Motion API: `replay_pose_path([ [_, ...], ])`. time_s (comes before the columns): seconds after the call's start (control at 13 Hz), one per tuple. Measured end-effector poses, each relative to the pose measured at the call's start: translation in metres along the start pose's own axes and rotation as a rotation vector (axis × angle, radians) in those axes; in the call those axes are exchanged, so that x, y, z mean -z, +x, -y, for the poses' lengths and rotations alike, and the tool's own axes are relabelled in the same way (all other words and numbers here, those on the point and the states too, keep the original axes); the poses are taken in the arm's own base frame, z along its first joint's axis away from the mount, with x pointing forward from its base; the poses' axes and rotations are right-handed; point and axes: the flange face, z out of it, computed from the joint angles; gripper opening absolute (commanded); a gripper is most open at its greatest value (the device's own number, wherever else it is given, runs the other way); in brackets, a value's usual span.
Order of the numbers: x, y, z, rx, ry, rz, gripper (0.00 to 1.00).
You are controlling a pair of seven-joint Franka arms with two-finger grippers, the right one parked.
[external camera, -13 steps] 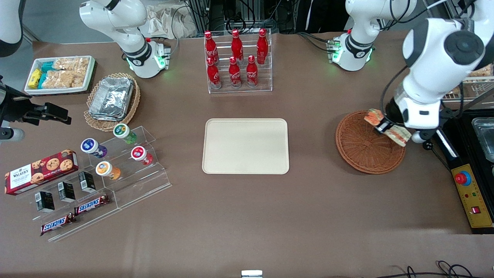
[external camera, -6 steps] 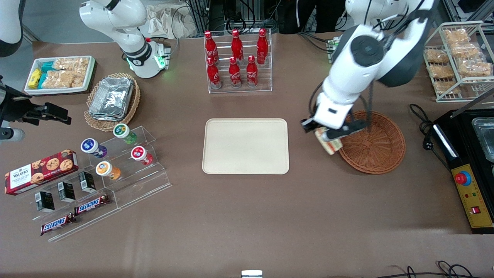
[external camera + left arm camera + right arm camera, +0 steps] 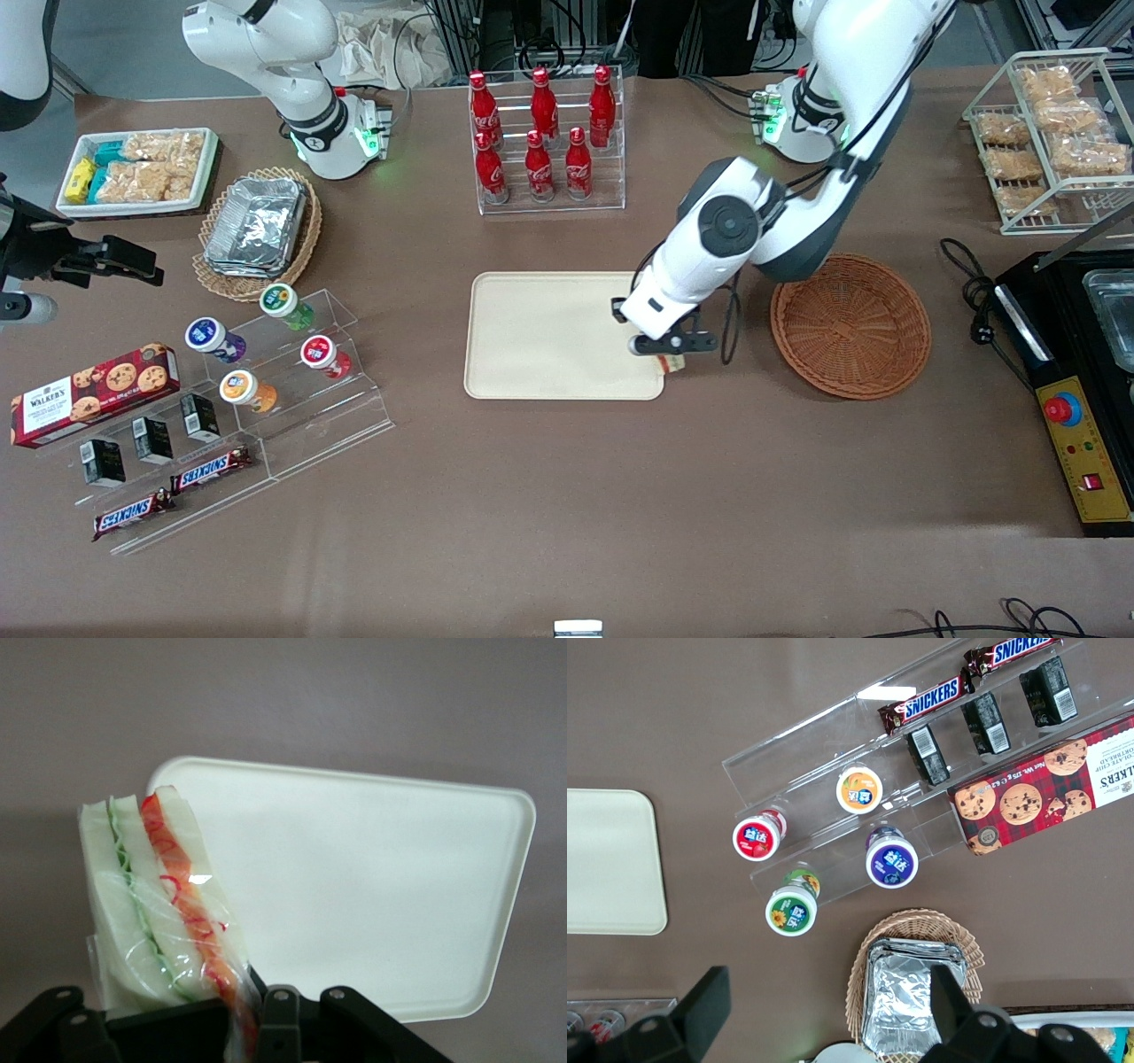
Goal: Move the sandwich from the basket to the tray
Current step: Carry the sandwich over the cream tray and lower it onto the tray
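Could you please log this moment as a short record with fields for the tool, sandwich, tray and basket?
tool: the tool hangs over the tray's edge nearest the basket, shut on the sandwich
sandwich: the sandwich is wrapped in clear film, held above the table, not yet set down
tray: the tray has nothing on it
basket: the basket has nothing in it

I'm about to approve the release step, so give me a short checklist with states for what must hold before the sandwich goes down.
1. Sandwich held in the claw: ok.
2. Basket emptied: ok.
3. Tray surface bare: ok.
4. Claw over the tray: ok, it is at the tray edge nearest the basket.
5. Sandwich low enough to release: cannot tell.
6. Wrapper free of the claw fingers: cannot tell.
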Motion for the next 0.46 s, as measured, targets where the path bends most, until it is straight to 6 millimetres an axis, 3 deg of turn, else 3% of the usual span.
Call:
replay_pose_path([
  [0.08,-0.027,-0.007,-0.009,-0.03,-0.002,0.007,0.0],
  [0.23,-0.061,-0.019,-0.016,-0.073,0.016,0.031,0.0],
  [0.38,-0.079,-0.023,-0.01,-0.115,0.059,0.036,0.0],
  [0.46,-0.086,-0.025,-0.005,-0.127,0.075,0.039,0.07],
])
